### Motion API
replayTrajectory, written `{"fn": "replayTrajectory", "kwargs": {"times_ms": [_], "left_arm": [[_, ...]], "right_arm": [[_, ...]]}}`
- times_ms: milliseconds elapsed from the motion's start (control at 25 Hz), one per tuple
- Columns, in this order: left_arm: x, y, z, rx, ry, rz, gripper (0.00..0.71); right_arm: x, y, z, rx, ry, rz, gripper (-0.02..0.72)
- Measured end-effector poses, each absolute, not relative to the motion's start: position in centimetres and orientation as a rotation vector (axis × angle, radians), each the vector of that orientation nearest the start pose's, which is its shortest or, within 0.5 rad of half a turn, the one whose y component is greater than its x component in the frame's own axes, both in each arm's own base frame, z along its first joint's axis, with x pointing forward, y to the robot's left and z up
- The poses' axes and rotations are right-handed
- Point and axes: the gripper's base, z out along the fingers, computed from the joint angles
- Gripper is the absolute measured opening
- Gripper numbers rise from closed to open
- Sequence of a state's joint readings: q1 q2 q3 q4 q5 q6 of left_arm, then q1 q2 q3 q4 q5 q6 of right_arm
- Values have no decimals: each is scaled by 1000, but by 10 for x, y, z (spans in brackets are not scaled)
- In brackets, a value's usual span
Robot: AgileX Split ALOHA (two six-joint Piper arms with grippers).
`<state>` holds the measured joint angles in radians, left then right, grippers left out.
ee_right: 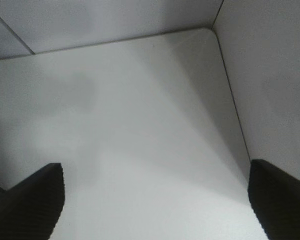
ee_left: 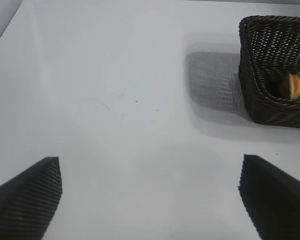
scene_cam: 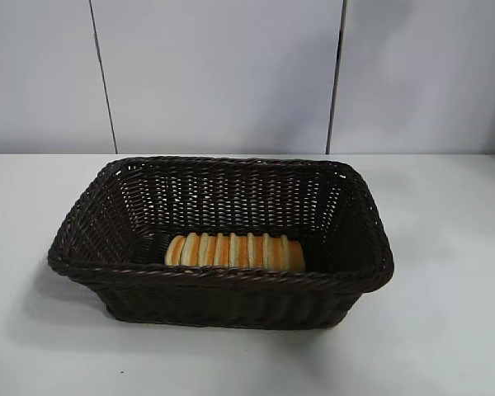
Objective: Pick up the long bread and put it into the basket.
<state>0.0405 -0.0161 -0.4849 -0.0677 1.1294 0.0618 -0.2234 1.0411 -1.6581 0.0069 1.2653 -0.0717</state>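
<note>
The long bread point(scene_cam: 234, 251), golden-tan with orange and cream stripes, lies flat inside the dark brown wicker basket point(scene_cam: 221, 282) against its near wall. Neither arm shows in the exterior view. In the left wrist view the basket's corner point(ee_left: 270, 100) and one end of the bread point(ee_left: 296, 86) show far off. My left gripper point(ee_left: 150, 187) is open and empty above bare table, well away from the basket. My right gripper point(ee_right: 157, 195) is open and empty above a table corner; only a dark bit of the basket shows at the left edge of that view, and the bread is out of it.
The white table point(scene_cam: 49, 346) spreads around the basket. White wall panels point(scene_cam: 223, 74) stand behind it. In the right wrist view the table's edge meets walls point(ee_right: 270, 75) close by.
</note>
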Motion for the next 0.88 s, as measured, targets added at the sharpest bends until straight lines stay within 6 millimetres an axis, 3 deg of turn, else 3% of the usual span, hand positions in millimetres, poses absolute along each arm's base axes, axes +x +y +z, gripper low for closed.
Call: {"fn": "replayTrajectory", "kwargs": {"times_ms": [240,880], "left_arm": [[-9,-6,268,29,2110,-21,695],[-9,-6,268,29,2110,-21,695]], "right_arm": [[66,-14,491,150,2008,-177,694],[-12,1,335,25,1939,-44,694]]}}
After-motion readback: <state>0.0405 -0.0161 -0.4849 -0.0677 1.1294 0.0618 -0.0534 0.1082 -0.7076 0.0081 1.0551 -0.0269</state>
